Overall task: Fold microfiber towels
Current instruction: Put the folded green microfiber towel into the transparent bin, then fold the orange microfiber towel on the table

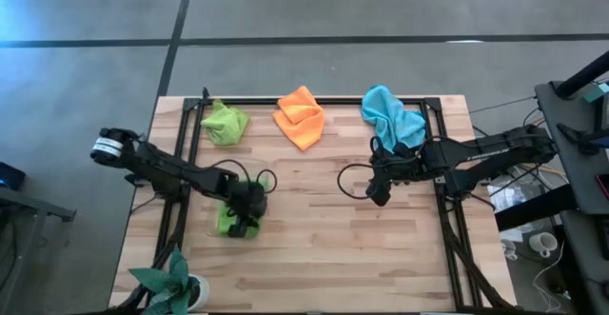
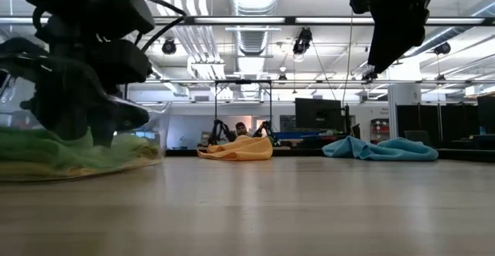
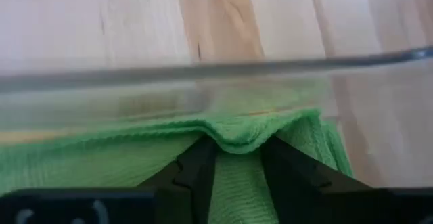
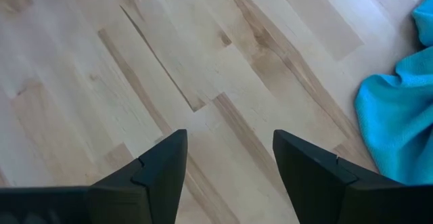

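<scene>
From where I stand, the left gripper [image 1: 244, 222] is down on the near-left part of the pale wooden table [image 1: 324, 258], its dark fingers [image 3: 193, 173] opening to let go of a raised ridge of a small darker green microfiber towel [image 3: 237, 132]. That towel seems to lie inside a clear, shallow container, whose rim [image 3: 223, 68] crosses the wrist view, though I cannot be sure. The right gripper [image 4: 230, 153] hangs above bare boards near the table's middle-right, its fingers about half open and holding nothing.

Three more cloths lie crumpled along the far edge: a lime green towel [image 1: 225, 123] at the left, an orange towel [image 1: 301, 115] in the middle and a light blue towel [image 1: 392, 117] at the right, just beside the right arm. A potted plant with pointed leaves [image 1: 171, 282] sits at the near-left corner.

These cloths look light, limp and slightly grippy, so I judge they will droop and bunch rather than keep an edge. A hem or corner seems the sensible place to grip; a pinch mid-cloth would likely lift a hanging bundle. The nap may cling to the wood, which could help hold a fold.
</scene>
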